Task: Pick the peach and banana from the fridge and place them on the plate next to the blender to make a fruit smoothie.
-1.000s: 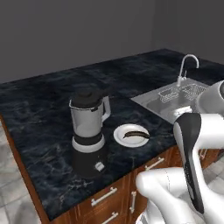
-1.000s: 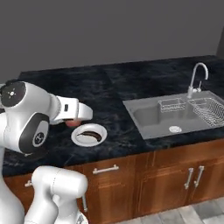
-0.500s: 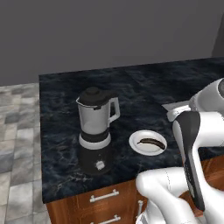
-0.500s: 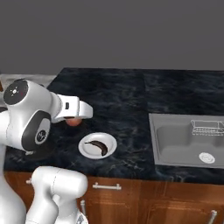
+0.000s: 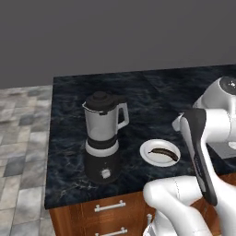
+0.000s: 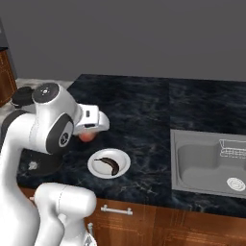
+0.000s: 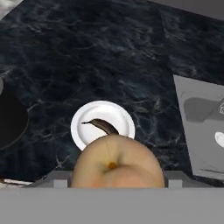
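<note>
Blender (image 5: 104, 136) stands on the dark marbled table (image 5: 69, 97) in the left base view, with a clear handled jug, black lid, silver collar and black base bearing a small white mark. Just to its right lies the small white plate (image 5: 148, 156), and on it the banana (image 5: 164, 153), slim, curved and nearly black. The white arm rises at the lower right and covers the table's right side.

From the right base view, the plate (image 6: 121, 166) sits near the table's front edge with the dark banana (image 6: 109, 164) lying across it. The hand (image 6: 90, 132) hangs above and to the left of the plate, and the peach (image 6: 86, 136) shows beneath it as a small orange-red round; the hand is closed on it. A steel sink (image 6: 204, 166) is set into the table well to the right.

Seen from the hand view, the peach (image 7: 117, 164) sits large at the bottom, pale yellow-orange with a small dark dimple, held between the fingers. Beyond it lie the plate (image 7: 85, 124) and the banana (image 7: 101, 126), partly hidden by the fruit.
</note>
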